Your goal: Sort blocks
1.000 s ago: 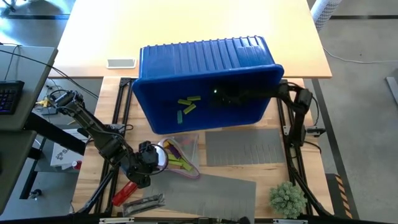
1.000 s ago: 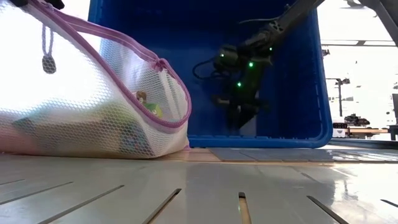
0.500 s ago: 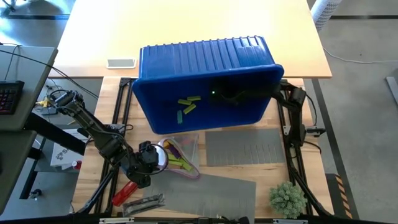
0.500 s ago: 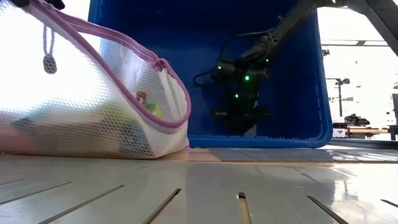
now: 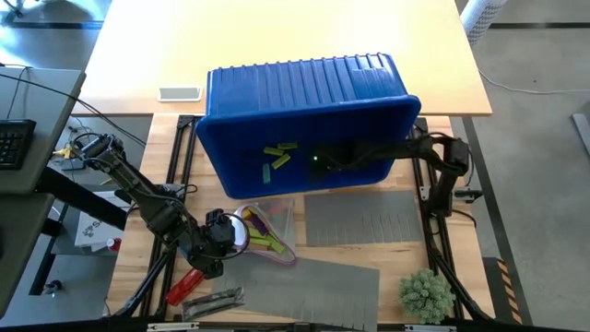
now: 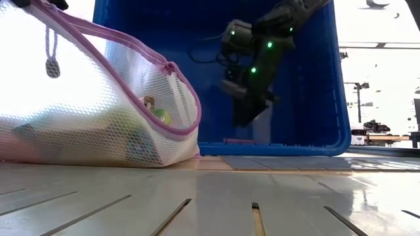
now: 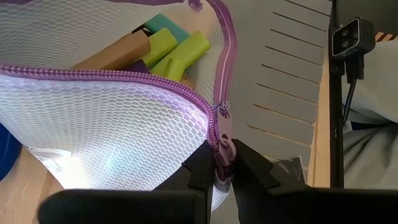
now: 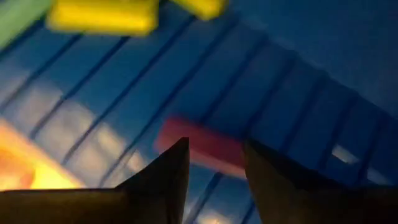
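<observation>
A white mesh bag with a purple zipper lies at the near left. It holds lime, teal and tan blocks. My left gripper is shut on the bag's rim. A blue bin lies tipped on its side with its mouth toward the near edge. Lime blocks rest on its lower wall. My right gripper is inside the bin, open and slanting down. A pinkish-purple block lies on the bin wall just past its fingertips, crosswise to the gap. I see no contact. My left gripper pinches the bag's purple zipper rim between its two fingers, at the zipper's end by the pull. The fingers slant down at it from the table's left. That rim is lifted and the mouth gapes, while the bag's body rests on the table.
A red tool and a metal piece lie near the front left. Grey mats cover the near table. A green tuft sits at the near right and a white device at the far left.
My right gripper has swung inside the bin toward the near edge and a little left, rising off the bin wall and rolling slightly. The left gripper and the bag have kept still.
</observation>
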